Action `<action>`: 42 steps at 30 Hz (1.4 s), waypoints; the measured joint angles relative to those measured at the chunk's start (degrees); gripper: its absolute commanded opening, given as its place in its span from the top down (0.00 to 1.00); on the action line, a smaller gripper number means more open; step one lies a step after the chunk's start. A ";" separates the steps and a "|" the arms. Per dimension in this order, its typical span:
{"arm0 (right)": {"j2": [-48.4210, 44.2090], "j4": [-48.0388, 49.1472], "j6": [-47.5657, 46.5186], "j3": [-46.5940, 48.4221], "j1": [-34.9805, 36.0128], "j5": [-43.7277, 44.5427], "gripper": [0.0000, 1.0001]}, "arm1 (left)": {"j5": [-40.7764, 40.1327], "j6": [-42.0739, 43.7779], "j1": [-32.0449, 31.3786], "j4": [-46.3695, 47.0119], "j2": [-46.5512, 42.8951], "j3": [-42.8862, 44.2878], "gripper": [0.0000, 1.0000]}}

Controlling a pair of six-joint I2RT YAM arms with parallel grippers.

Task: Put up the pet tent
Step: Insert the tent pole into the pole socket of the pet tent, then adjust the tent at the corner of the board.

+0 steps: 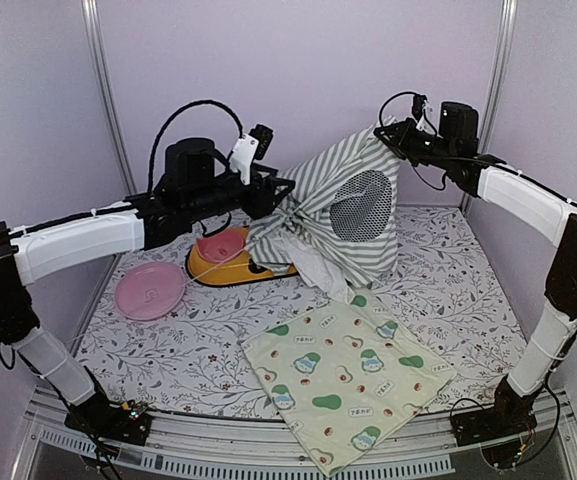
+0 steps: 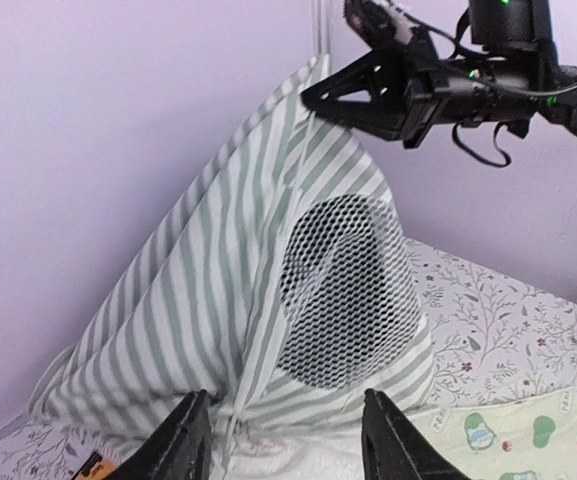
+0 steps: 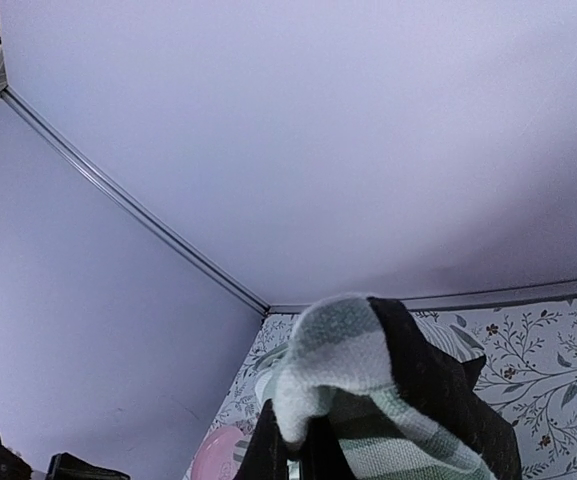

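The pet tent (image 1: pixel 333 210), sage-green and white striped with a round mesh window (image 1: pixel 361 205), stands half raised at the back of the table. My right gripper (image 1: pixel 383 135) is shut on the tent's fabric peak (image 3: pixel 353 370) and holds it up. In the left wrist view the same gripper (image 2: pixel 318 97) pinches the top of the tent (image 2: pixel 218 270). My left gripper (image 1: pixel 283 195) is high up by the tent's left side. It (image 2: pixel 286 445) is open, with its fingers (image 2: pixel 183 440) apart and the white hem lying just beyond them. I see no poles.
An orange double pet bowl (image 1: pixel 230 265) sits just left of the tent, under my left arm. A pink plate (image 1: pixel 150 290) lies further left. The pale yellow avocado-print mat (image 1: pixel 348 375) lies at the front, overhanging the near edge. Walls close in behind the tent.
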 measured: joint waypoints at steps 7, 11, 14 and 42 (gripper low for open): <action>3.82 -1.09 0.07 6.27 -3.21 -6.60 1.00 | -5.99 -0.33 5.29 -1.90 -3.41 -13.97 0.45; 4.70 -2.36 0.33 7.78 -4.15 -9.57 1.00 | -8.11 0.07 7.41 -4.90 -2.08 -15.17 0.43; 5.25 -2.93 0.63 9.16 -4.61 -11.26 1.00 | -8.20 0.35 8.11 -6.16 -1.77 -15.61 0.42; 7.54 -5.14 0.68 13.84 -6.12 -16.15 1.00 | -3.45 4.04 6.97 -6.25 7.39 -6.38 0.59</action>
